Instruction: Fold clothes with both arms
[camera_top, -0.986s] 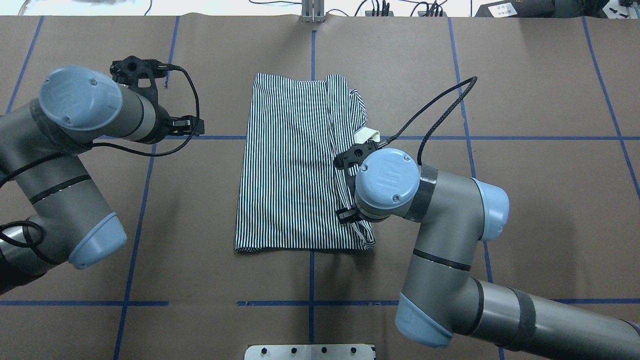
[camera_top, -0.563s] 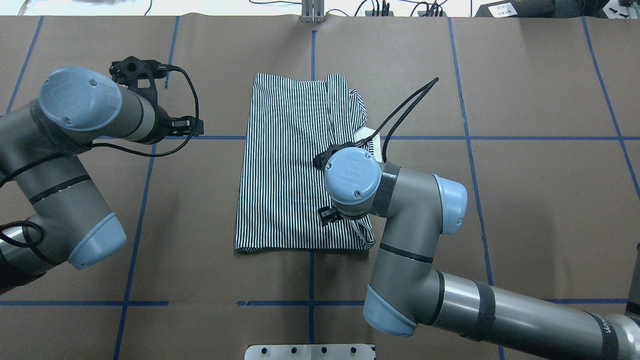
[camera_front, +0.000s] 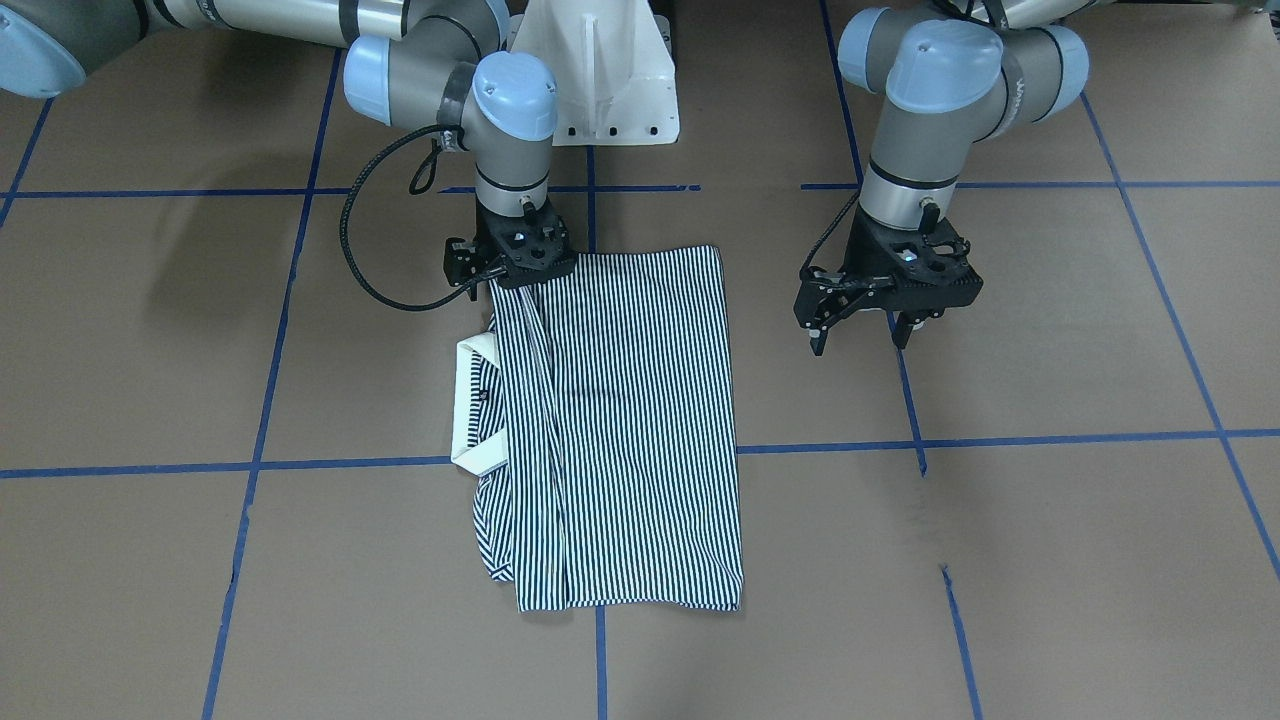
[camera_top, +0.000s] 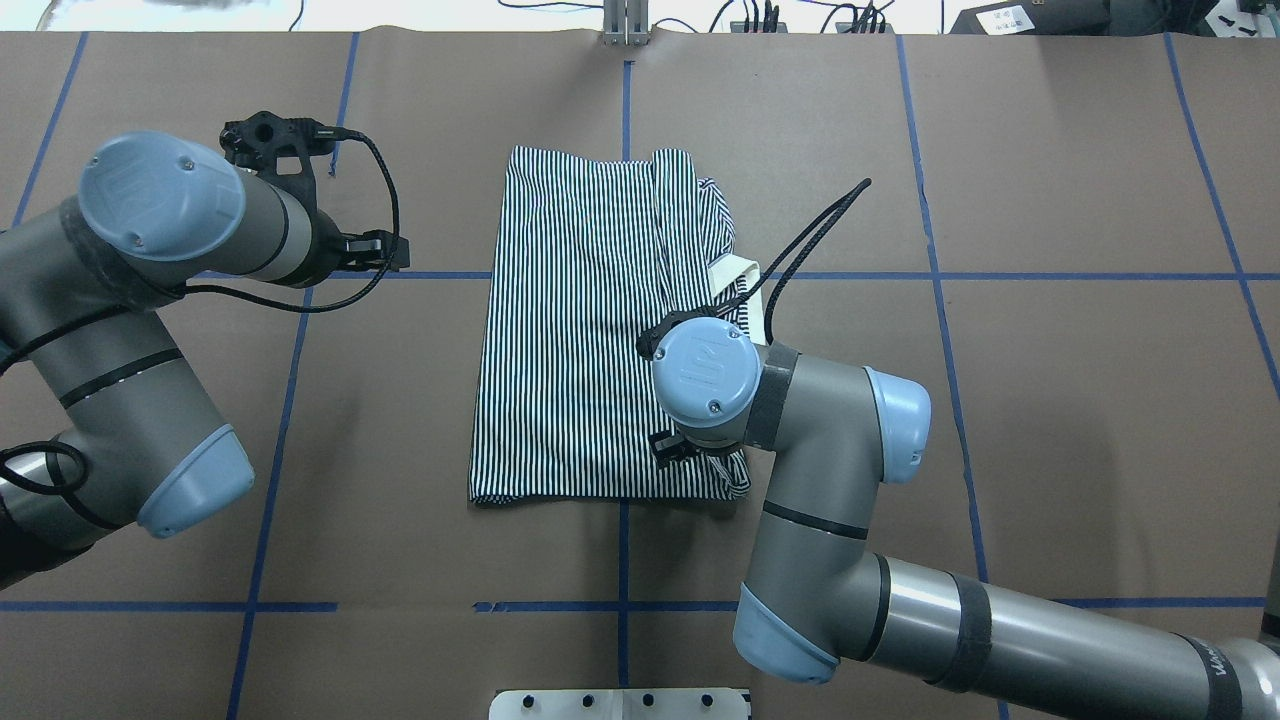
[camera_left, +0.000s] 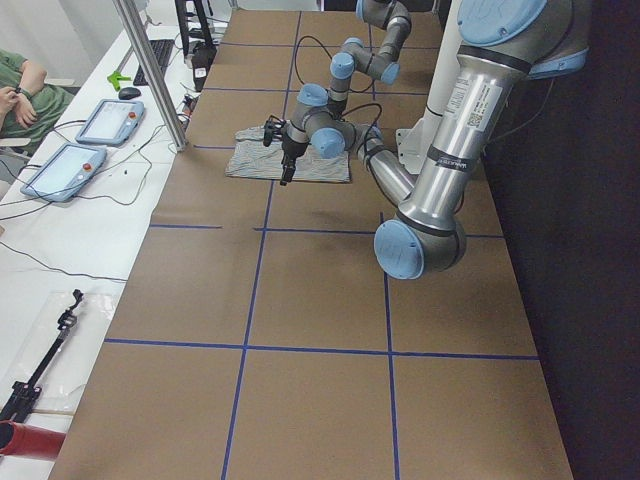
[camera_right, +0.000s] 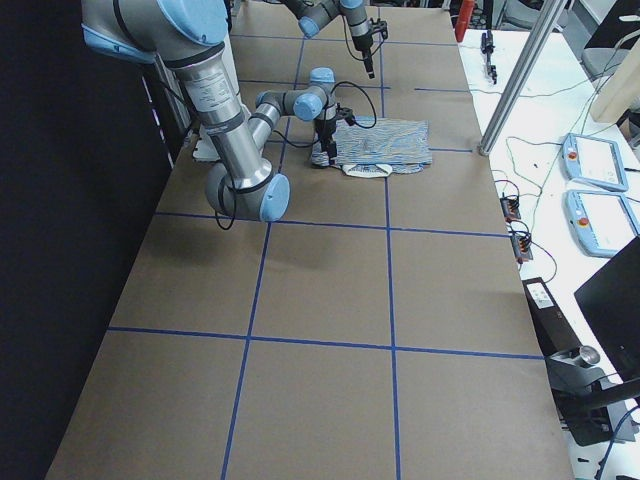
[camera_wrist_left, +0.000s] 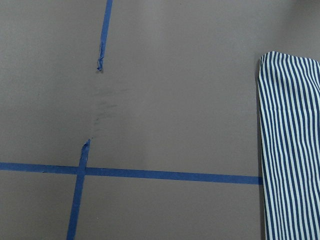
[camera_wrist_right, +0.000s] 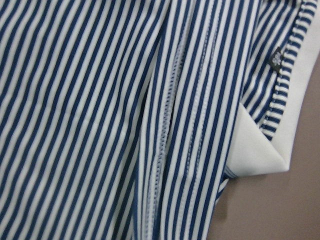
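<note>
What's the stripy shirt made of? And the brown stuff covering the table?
Stripy shirt: soft cloth, maybe a cotton-like knit, matte; it lies in folds and has stitched seams. Brown table cover: looks like matte paper or card, flat, crossed by blue tape lines.

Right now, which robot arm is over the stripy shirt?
The right arm, its end effector at the polo shirt's edge. The left arm hangs beside it, over bare table.

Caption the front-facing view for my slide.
Right gripper at a corner of the polo shirt; left gripper hangs open alongside.

grey jointed arms (camera_top: 830, 400) with light blue caps (camera_top: 705, 370), black cables (camera_top: 820, 225).
</note>
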